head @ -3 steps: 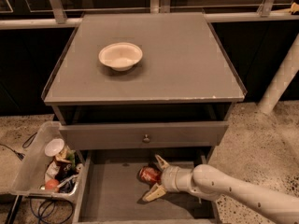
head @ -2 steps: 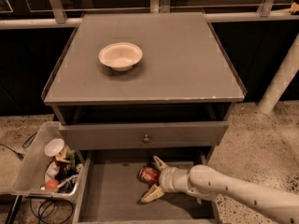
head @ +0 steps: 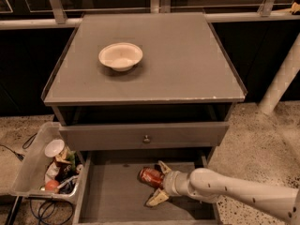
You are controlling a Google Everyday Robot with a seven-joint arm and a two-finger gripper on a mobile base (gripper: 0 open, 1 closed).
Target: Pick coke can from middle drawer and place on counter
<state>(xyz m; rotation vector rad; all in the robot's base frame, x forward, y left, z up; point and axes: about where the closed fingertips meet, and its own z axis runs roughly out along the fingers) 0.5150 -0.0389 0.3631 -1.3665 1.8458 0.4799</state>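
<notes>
The coke can [head: 150,176] lies on its side on the floor of the open middle drawer [head: 112,196], near the middle. My gripper [head: 159,183] reaches in from the right at the end of the white arm [head: 234,195]. Its two tan fingers [head: 156,199] are spread, one behind the can and one in front of it, with the can's right end between them. The jaws stand open around the can. The counter [head: 178,64] is the grey cabinet top above.
A white bowl [head: 120,56] sits on the counter's left half. A closed drawer front with a round knob [head: 146,138] overhangs the back of the open drawer. A clear bin of clutter [head: 47,168] stands on the floor at the left. A white post [head: 281,78] stands at the right.
The gripper has sunk slightly lower around the can, and the far finger has come a little closer to it. The can has not moved.
</notes>
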